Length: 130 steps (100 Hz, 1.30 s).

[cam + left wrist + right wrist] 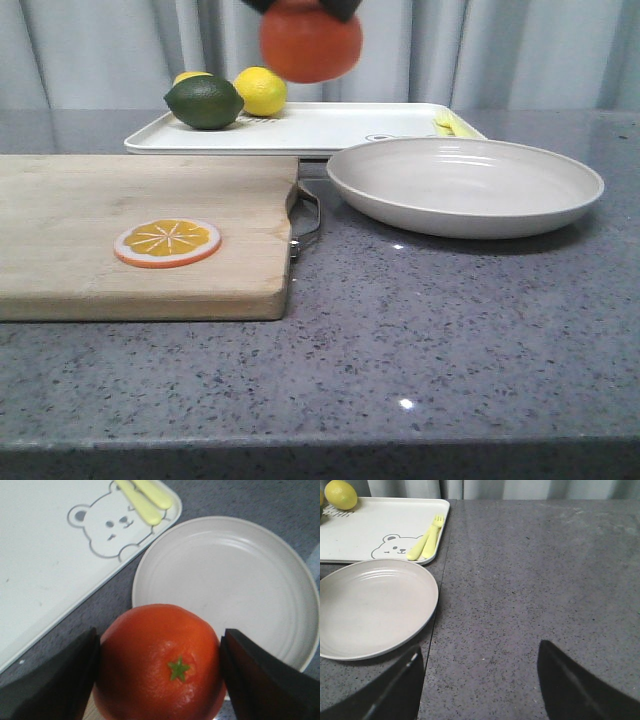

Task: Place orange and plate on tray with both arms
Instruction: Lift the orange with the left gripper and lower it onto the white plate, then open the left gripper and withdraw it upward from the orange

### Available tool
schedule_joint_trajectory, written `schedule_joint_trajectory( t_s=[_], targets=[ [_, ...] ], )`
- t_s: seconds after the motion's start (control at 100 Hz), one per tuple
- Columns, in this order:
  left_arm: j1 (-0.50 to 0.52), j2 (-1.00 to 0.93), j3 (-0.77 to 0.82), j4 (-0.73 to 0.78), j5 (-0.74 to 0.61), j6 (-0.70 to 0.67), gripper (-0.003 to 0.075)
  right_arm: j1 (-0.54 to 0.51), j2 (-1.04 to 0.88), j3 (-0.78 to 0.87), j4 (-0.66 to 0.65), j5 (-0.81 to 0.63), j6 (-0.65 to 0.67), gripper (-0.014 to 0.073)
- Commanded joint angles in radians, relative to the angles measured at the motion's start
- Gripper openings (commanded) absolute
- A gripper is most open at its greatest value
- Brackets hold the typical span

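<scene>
1. The orange is clamped between the two dark fingers of the left claw, stem dimple facing the wrist camera; in the front view it hangs high in the air above the near edge of the tray
2. The plate lies on the grey surface, just in front of the tray and not on it
3. The right claw is spread wide and holds nothing, hovering over bare surface beside the plate
4. Step in hand, as I judge it: carrying the orange to the plate. Next the left arm needs to lower it onto the plate; the plate is not yet gripped
</scene>
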Motion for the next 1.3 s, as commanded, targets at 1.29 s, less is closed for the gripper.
schedule_joint_trajectory(
  t_s=[1.29],
  targets=[
    [-0.206,0.254,-0.190,-0.033,-0.129,-0.006,0.0502,0.000,0.018,-0.035,-0.006,-0.043,-0.001,0.0495]
  ],
)
